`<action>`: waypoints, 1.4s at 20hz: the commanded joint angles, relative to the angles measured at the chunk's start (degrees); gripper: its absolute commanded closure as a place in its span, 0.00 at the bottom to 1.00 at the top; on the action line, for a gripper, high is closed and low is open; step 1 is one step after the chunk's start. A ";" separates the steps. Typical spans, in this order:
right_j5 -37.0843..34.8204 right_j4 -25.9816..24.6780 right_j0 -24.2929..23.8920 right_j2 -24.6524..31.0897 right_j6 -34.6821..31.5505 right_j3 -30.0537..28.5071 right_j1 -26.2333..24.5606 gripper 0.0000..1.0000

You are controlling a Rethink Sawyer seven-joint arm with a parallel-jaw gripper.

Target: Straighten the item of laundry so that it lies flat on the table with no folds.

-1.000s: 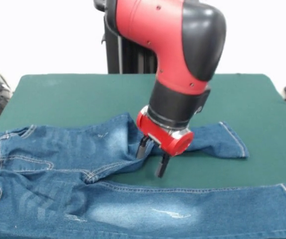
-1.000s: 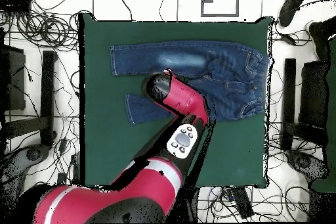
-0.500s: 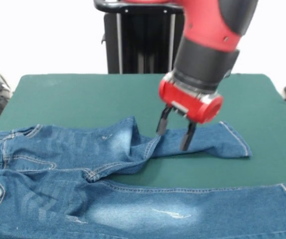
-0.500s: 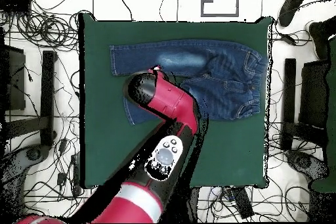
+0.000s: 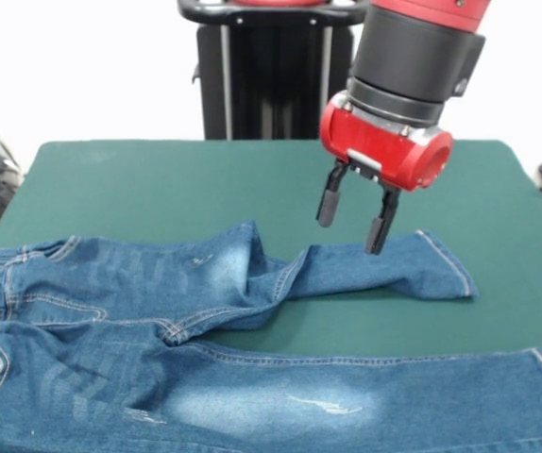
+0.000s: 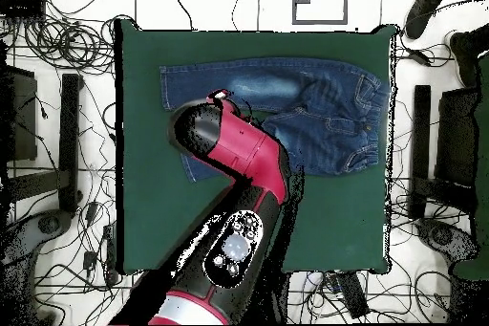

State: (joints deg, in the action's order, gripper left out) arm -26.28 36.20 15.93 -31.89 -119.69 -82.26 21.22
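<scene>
A pair of faded blue denim jeans point(image 5: 205, 359) lies across the near part of the dark green felt table point(image 5: 139, 179), waistband toward nine o'clock. The near leg runs flat toward three o'clock; the far leg bunches into a ridge near the crotch, so it is not yet flat. The red-and-black arm's tool point(image 5: 351, 220) hovers released, empty, just above that far leg, probably placed to grip and pull it straight.

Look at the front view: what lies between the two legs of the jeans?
Only a bare wedge of the green table separates the two legs of the jeans, narrowing toward the crotch; the front view shows it.
</scene>
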 commanded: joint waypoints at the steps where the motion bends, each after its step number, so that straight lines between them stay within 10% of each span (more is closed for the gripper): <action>1: -7.06 2.10 2.44 2.62 -20.83 -4.10 -2.94 0.00; 22: -2.51 -0.80 0.05 7.38 -17.38 -7.95 -3.35 0.00; 28: -4.41 -6.86 -3.43 10.36 -6.26 -7.18 -2.30 0.00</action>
State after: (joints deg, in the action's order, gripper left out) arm -26.28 33.24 14.28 -31.20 -125.25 -84.12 21.53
